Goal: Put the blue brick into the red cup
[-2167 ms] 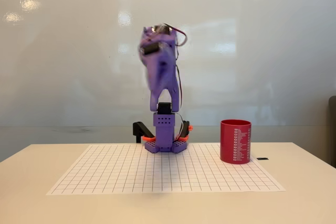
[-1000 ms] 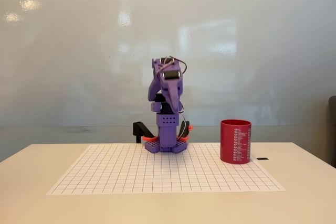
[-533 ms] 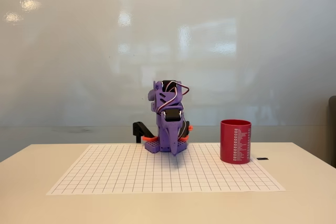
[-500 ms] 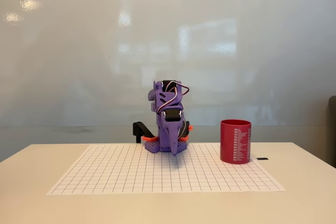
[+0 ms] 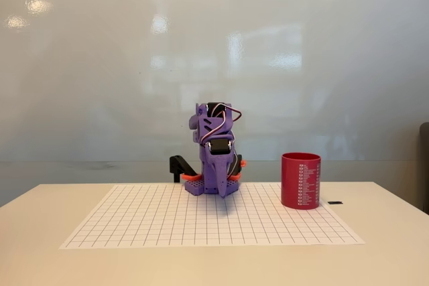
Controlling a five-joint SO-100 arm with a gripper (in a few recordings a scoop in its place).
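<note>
The red cup [image 5: 301,180] stands upright on the right part of the grid sheet, with white print down its side. The blue brick is hidden in this fixed view. The purple arm is folded low over its base [image 5: 212,185] at the back middle of the sheet. Its gripper [image 5: 220,191] slants down in front of the base, well left of the cup. The fingers taper to a single tip with no gap between them and nothing visible in them.
A white grid sheet [image 5: 154,222] covers the middle of the pale table. A small black object [image 5: 335,202] lies right of the cup. A black clamp [image 5: 179,165] sits left of the base. A glossy white wall stands behind.
The arm came down from a raised pose and folded over its base, the gripper ending tip-down. In the last half second nothing has moved.
</note>
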